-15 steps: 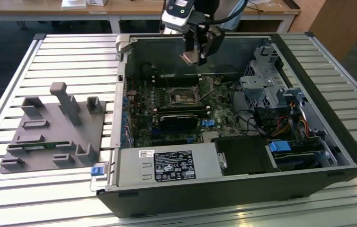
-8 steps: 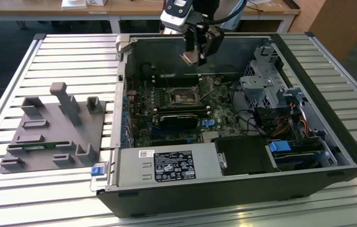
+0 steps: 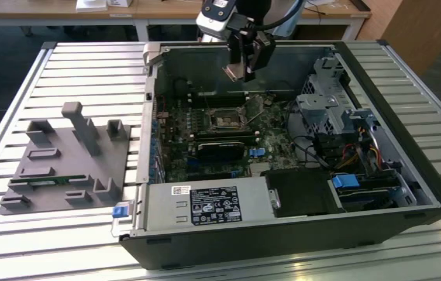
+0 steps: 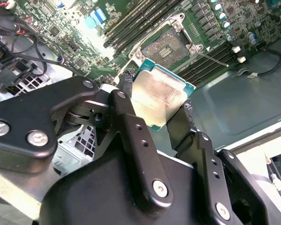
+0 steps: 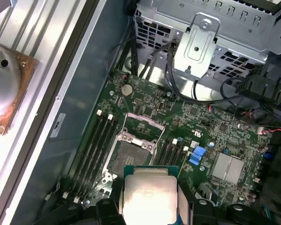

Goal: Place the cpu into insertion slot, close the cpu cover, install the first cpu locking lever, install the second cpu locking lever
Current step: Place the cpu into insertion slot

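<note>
Pale slatted worktable (image 3: 88,64) (ribbed metal), light wooden desk (image 3: 166,10) behind, dark floor (image 3: 64,32) beneath it.

Reaches down from the top middle of the exterior view with the arm (image 3: 258,13), wrist (image 3: 244,34) pointing straight down, gripper (image 3: 244,71) at its low end, and in the second wrist view pinches both black fingers (image 4: 131,121) against opposite edges of the chip (image 4: 160,99).
</note>
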{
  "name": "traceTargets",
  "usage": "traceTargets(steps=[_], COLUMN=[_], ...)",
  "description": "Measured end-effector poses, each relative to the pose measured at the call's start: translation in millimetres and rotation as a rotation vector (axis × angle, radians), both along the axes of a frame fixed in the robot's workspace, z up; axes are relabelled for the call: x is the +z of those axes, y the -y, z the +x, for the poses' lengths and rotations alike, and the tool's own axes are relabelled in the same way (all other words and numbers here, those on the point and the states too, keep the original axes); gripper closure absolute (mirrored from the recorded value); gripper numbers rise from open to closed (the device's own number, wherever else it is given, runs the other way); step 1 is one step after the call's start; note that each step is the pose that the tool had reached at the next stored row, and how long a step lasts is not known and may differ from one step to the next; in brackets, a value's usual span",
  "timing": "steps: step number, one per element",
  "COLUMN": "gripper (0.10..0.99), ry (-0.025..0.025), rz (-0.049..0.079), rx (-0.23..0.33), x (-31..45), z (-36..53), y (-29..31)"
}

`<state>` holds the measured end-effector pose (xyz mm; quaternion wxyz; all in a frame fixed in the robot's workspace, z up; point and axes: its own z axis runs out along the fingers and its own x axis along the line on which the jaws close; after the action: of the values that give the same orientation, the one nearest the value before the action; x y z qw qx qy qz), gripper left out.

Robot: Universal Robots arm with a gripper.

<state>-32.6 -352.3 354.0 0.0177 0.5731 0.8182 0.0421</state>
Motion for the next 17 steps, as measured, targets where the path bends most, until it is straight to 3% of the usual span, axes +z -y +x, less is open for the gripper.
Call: traceTargets(steps=[17], gripper=[0.545], ry=[0.0], rz=[0.0], rx=[-0.1], x=[-0.9], z=[0.0], y=[0.0])
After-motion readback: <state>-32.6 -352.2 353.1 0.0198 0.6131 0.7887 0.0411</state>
